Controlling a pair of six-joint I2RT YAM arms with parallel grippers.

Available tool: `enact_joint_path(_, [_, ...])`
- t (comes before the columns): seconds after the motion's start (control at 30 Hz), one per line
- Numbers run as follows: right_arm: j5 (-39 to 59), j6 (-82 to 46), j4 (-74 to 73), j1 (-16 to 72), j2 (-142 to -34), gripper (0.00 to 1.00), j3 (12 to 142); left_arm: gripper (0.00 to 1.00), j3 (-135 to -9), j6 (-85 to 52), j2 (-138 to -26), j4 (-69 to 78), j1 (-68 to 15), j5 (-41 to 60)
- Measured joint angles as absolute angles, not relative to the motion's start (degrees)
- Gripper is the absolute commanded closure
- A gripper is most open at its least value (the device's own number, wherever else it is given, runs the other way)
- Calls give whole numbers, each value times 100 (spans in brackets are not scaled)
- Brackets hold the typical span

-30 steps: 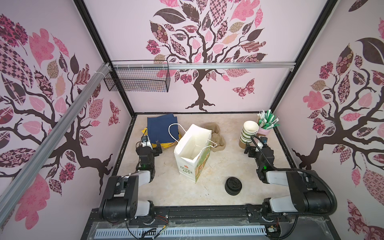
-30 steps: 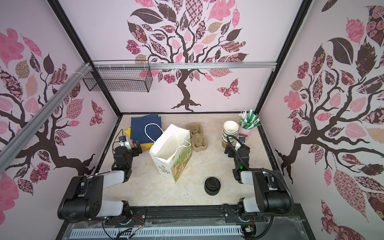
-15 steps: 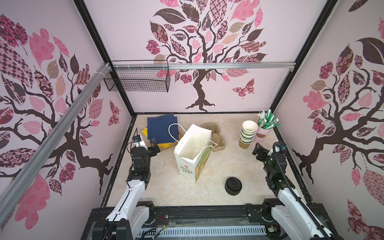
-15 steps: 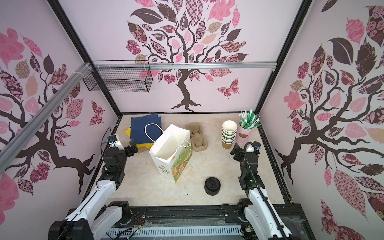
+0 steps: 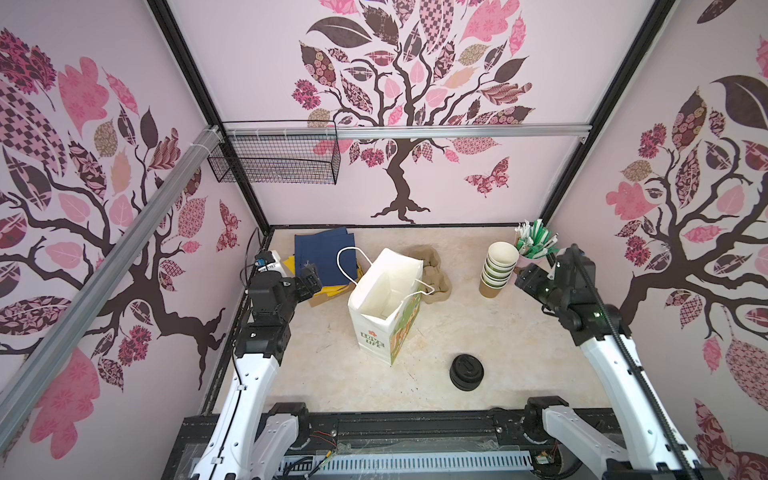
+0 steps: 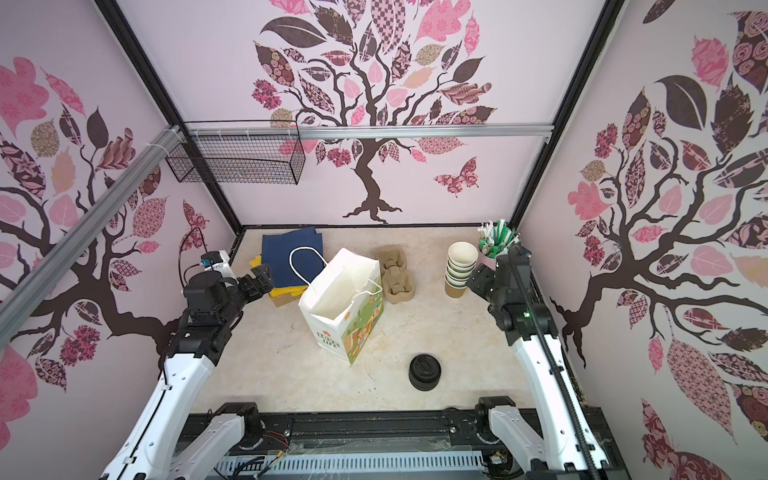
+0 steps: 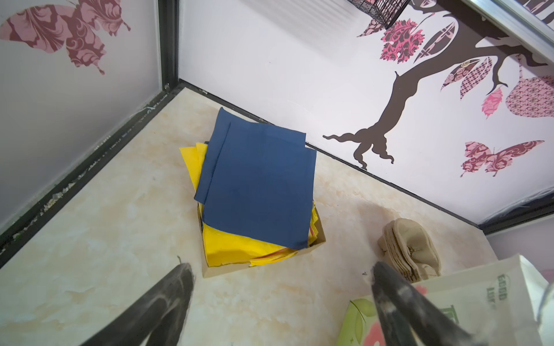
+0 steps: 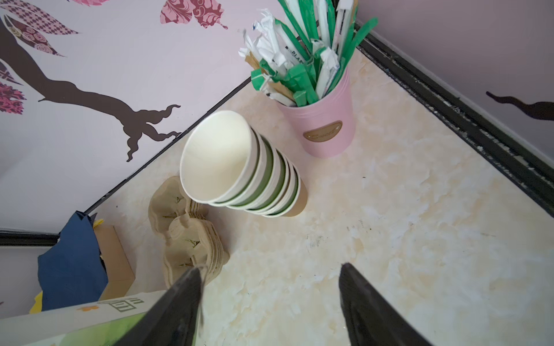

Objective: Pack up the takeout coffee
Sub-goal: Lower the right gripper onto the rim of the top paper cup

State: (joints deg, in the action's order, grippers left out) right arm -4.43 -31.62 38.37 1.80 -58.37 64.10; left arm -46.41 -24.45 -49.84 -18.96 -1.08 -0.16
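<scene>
White bag (image 5: pixel 376 332): standing open, middle of desk (image 5: pixel 519 345).
Lidded coffee cups: cannot tell where.
Left fingers (image 7: pixel 168 299): hanging spread, empty, by far-left napkins (image 7: pixel 257 182).
Right fingers (image 8: pixel 180 305): hanging apart, empty, by far-right stacked cups (image 8: pixel 239 167).

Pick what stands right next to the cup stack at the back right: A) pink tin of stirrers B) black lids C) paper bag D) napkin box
A: in the right wrist view the pink tin stands just beside the cup stack, with nothing between them.
</scene>
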Motion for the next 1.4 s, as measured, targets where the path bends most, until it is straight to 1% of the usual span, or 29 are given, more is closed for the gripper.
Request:
enact_joint_path(0.07, [-449, -3072, 4185, 183, -6230, 35, 6906, 4, -4748, -2508, -4984, -2165, -167, 32])
enact_joint_path(0.23, [-495, -2711, 4729, 183, -7133, 39, 8053, 4, -4950, -2620, -4982, -2672, -296, 148])
enact_joint_path(0.37, [-515, -2436, 4877, 183, -7760, 43, 8597, 4, -4971, -2700, -4952, -2902, -344, 228])
enact_joint_path(0.43, [-519, -2309, 4923, 183, -8051, 47, 8768, 4, -4974, -2720, -4936, -2998, -355, 268])
enact_joint_path(0.53, [-585, -2132, 4993, 183, -8396, 49, 8906, 4, -4982, -2742, -4921, -3085, -362, 298])
enact_joint_path(0.77, [-770, -1872, 5105, 246, -8820, 61, 8984, 5, -4984, -2827, -4901, -3177, -370, 331])
enact_joint_path(0.83, [-849, -1804, 5142, 290, -8936, 67, 9056, 4, -4984, -2842, -4901, -3183, -375, 329])
enact_joint_path(0.93, [-965, -1745, 5146, 344, -9115, 69, 9201, 5, -4984, -2851, -4901, -3183, -377, 331])
enact_joint_path(1.03, [-1079, -1671, 5151, 368, -9220, 75, 9258, 5, -5015, -2851, -4906, -3190, -377, 329])
enact_joint_path(1.27, [-1201, -1621, 5164, 375, -9255, 82, 9258, 5, -5081, -2853, -4906, -3186, -377, 327])
enact_joint_path(1.4, [-1219, -1605, 5164, 384, -9264, 89, 9258, 5, -5103, -2853, -4906, -3190, -379, 322])
